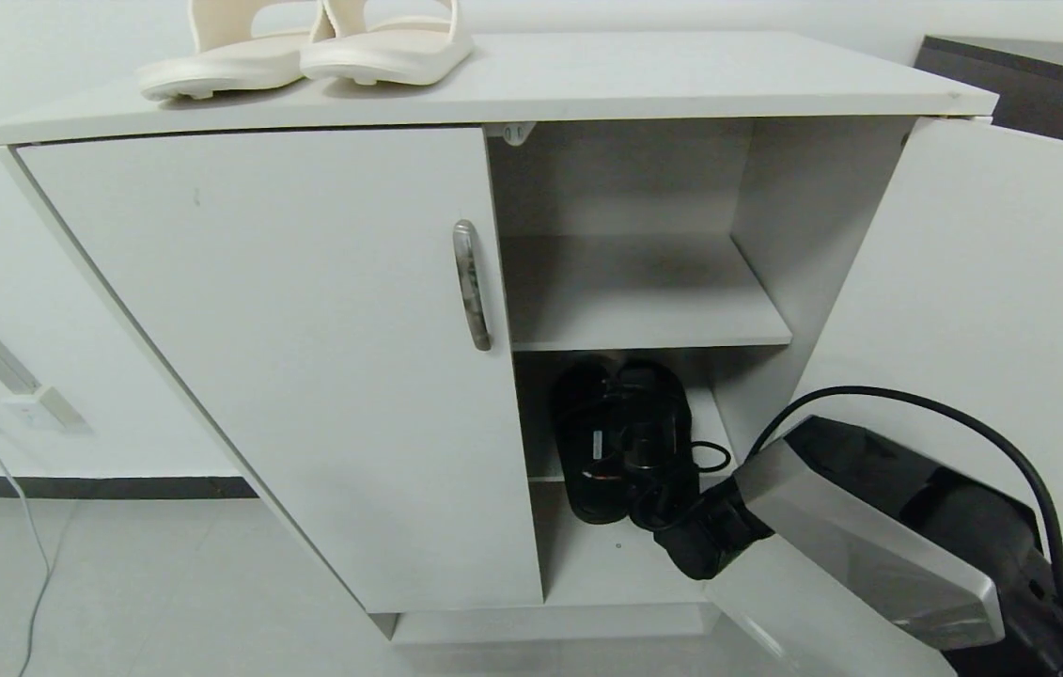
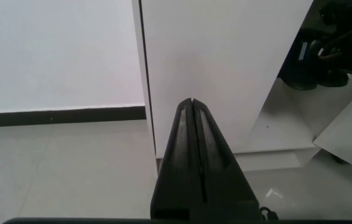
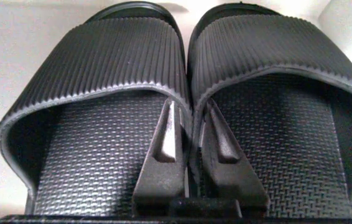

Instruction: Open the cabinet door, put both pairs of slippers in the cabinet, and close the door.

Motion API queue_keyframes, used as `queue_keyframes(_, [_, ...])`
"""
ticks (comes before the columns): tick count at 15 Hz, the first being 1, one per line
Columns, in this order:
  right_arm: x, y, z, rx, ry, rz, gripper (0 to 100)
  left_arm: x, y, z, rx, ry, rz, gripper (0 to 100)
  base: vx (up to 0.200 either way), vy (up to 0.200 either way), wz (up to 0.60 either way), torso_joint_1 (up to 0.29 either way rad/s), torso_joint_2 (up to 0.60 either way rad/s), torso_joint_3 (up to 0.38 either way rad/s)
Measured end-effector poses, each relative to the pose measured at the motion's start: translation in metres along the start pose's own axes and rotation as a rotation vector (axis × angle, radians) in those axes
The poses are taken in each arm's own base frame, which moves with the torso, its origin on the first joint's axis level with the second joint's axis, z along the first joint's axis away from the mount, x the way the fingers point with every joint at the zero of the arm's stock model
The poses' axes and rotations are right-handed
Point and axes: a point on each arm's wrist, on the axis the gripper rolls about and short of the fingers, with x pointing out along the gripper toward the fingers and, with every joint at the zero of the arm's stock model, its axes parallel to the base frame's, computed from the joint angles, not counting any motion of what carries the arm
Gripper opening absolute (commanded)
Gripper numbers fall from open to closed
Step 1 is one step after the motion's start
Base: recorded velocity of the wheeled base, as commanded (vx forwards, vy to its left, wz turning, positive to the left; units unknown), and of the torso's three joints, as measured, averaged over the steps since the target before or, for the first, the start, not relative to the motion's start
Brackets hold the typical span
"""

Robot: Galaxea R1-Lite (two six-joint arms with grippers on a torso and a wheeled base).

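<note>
Black slippers (image 1: 620, 442) are being clamped by the right gripper (image 3: 191, 109), seemingly at the inner straps; flat seating is needed before release.

I saw bright, even light falling from above. The white cabinet (image 1: 287, 357) looked pale and flat; cream slippers (image 1: 390, 47) cast soft shadows on its top. The lower compartment (image 1: 606, 559) was dim, black slippers (image 1: 625, 442) nearly lost in shadow. Straight edges bowed in my head view.
</note>
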Motion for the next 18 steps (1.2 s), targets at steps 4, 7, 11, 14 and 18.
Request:
queue_keyframes(4, [0.024,-0.008,0.0,0.006,-0.004,-0.039,0,0.0,0.0,0.0,0.001,0.0,0.0,0,0.0,0.0,0.0,0.0,0.0,0.0])
queue_keyframes(7, [0.032,-0.01,-0.001,0.005,0.003,-0.052,0,0.0,0.0,0.0,0.001,-0.001,0.0,0,0.0,0.0,0.0,0.0,0.0,0.0])
queue_keyframes(11, [0.039,-0.014,0.001,0.007,0.007,-0.066,0,0.0,0.0,0.0,0.001,-0.001,0.0,0,0.0,0.0,0.0,0.0,0.0,0.0])
queue_keyframes(14, [0.042,-0.016,-0.001,0.006,0.01,-0.072,100,0.0,0.0,0.0,0.001,0.0,0.0,0,0.0,0.0,0.0,0.0,0.0,0.0])
queue_keyframes(18, [0.042,-0.017,-0.006,0.012,0.024,-0.08,100,0.0,0.0,0.0,0.001,0.0,0.0,0,0.0,0.0,0.0,0.0,0.0,0.0])
